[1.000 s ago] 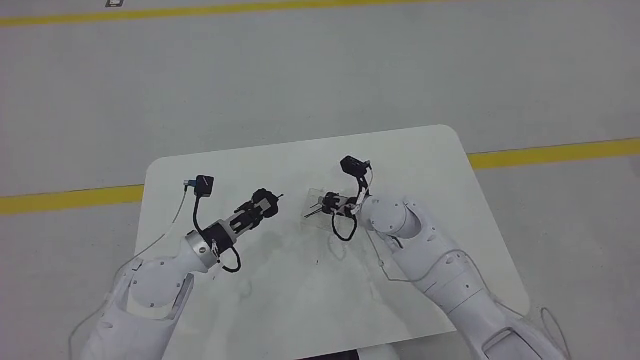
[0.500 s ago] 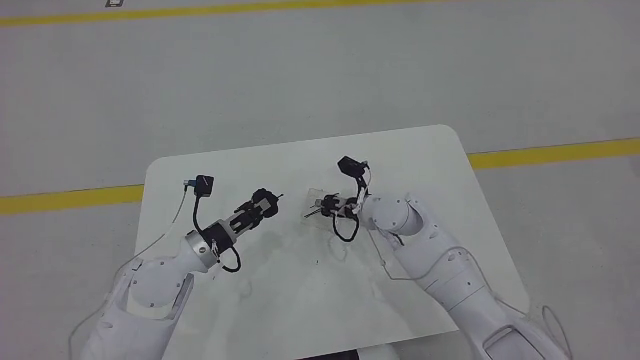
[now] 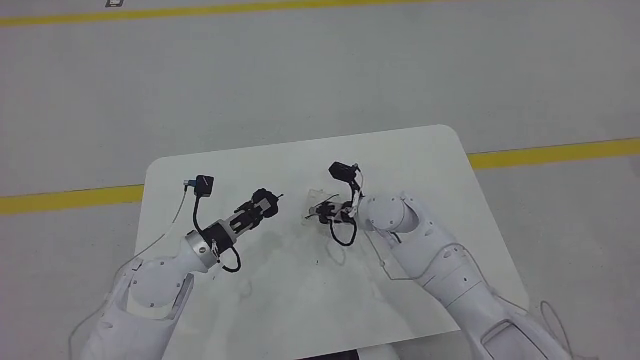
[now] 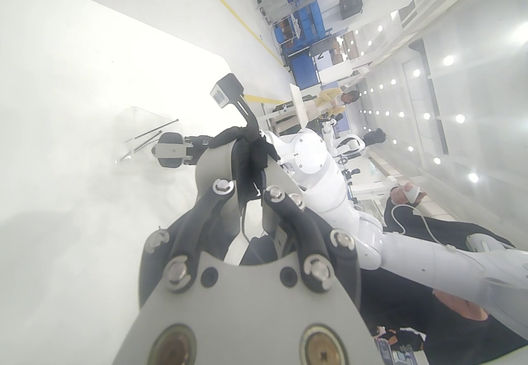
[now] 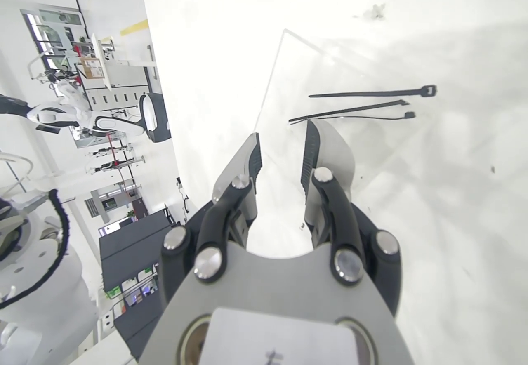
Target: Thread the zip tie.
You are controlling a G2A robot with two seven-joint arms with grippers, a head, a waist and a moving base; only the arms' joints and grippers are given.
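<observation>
Now the right gripper (image 5: 282, 135), narrowly open and holding nothing, hangs just beside the black zip ties (image 5: 428, 90) in the clear tray (image 5: 267, 92); the left gripper (image 3: 264, 200), also narrowly open, is at the tray's 9 o'clock.

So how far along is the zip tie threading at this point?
Done: nothing yet; three zip ties lie loose, unthreaded, in the clear tray. In hand: the right gripper, open, is at their tail ends, gripping none. Left: grasp one, feed its tail through its head; the left gripper hovers apart from the tray.
</observation>
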